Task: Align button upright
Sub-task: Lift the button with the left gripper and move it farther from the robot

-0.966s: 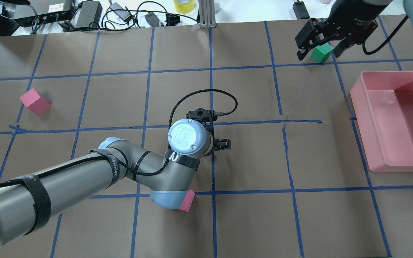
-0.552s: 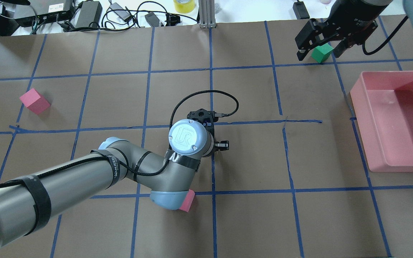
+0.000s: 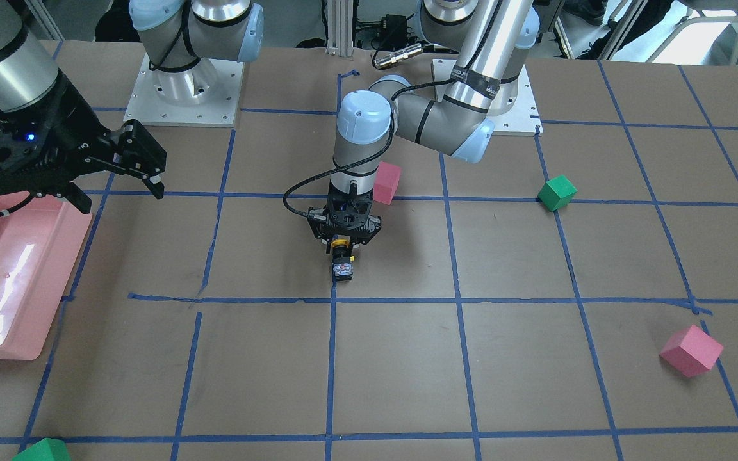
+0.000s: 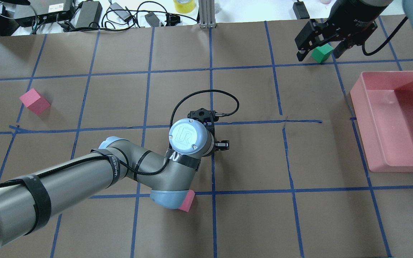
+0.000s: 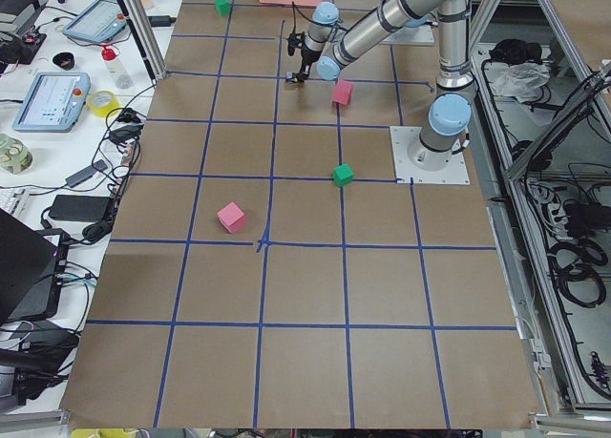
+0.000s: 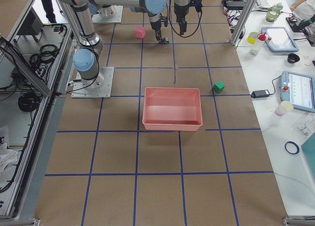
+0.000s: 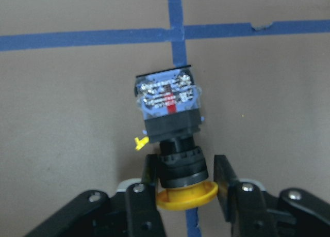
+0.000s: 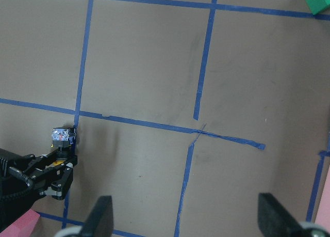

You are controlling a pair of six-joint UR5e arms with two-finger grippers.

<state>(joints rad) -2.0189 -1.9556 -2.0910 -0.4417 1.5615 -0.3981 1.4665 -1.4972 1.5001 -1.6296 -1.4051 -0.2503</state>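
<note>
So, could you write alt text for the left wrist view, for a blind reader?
A push-button with a round yellow cap, black collar and blocky grey-black base lies on its side on the brown paper table, cap toward the camera. The black fingers of the left gripper grip the collar; blue tape lines cross beyond the base.

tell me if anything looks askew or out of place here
The button lies tipped on its side on the table rather than upright, yellow cap pointing at the left claw, whose fingers grip its black collar. Nothing else stands out.
</note>
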